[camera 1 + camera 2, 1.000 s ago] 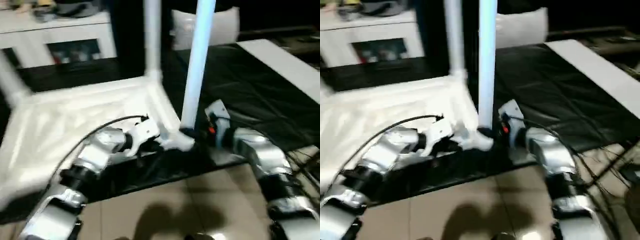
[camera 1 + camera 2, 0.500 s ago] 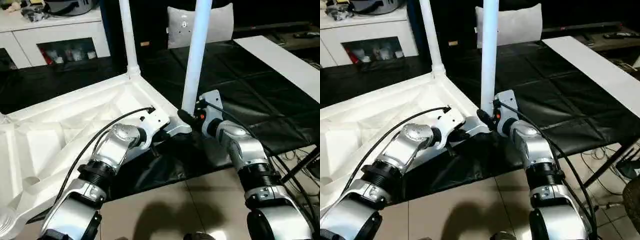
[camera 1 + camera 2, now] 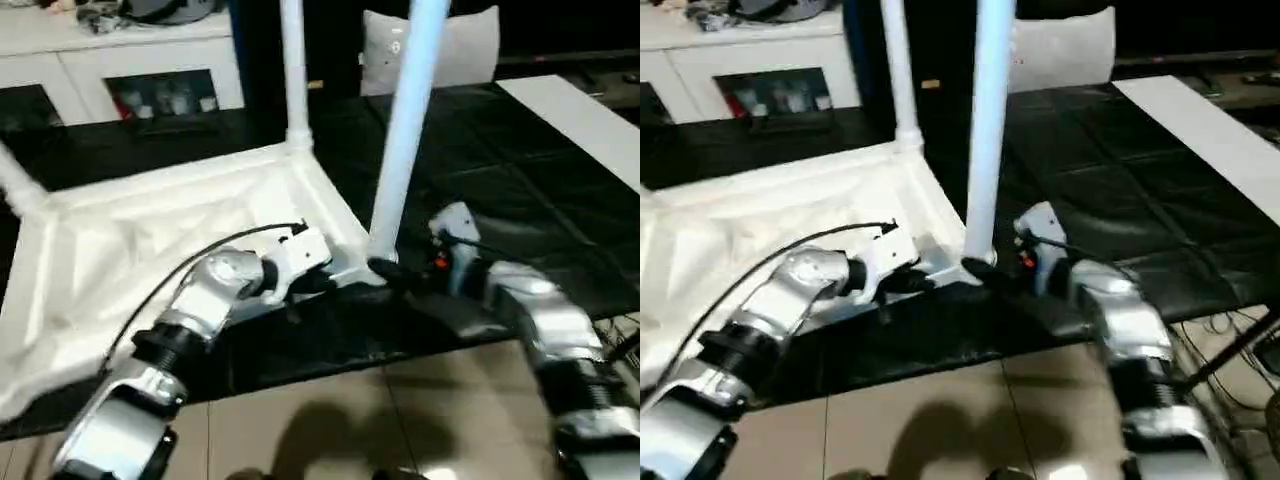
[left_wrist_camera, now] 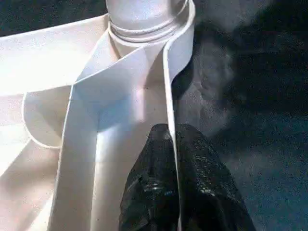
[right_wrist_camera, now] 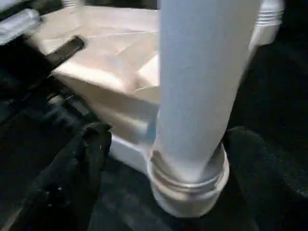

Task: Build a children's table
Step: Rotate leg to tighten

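right hand (image 5: 159,159) opened; leg (image 5: 202,86) between fingers (image 5: 77,173).

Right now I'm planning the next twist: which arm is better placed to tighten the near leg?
Probably right. The right gripper stands open around the near leg at its base, while the left gripper is clamped on the tabletop rim, steadying it.

Upturned white table top (image 3: 170,240), legs (image 3: 405,130) upright

One white tabletop (image 3: 180,230), three upright white legs (image 3: 405,130), one pillow (image 3: 460,45)
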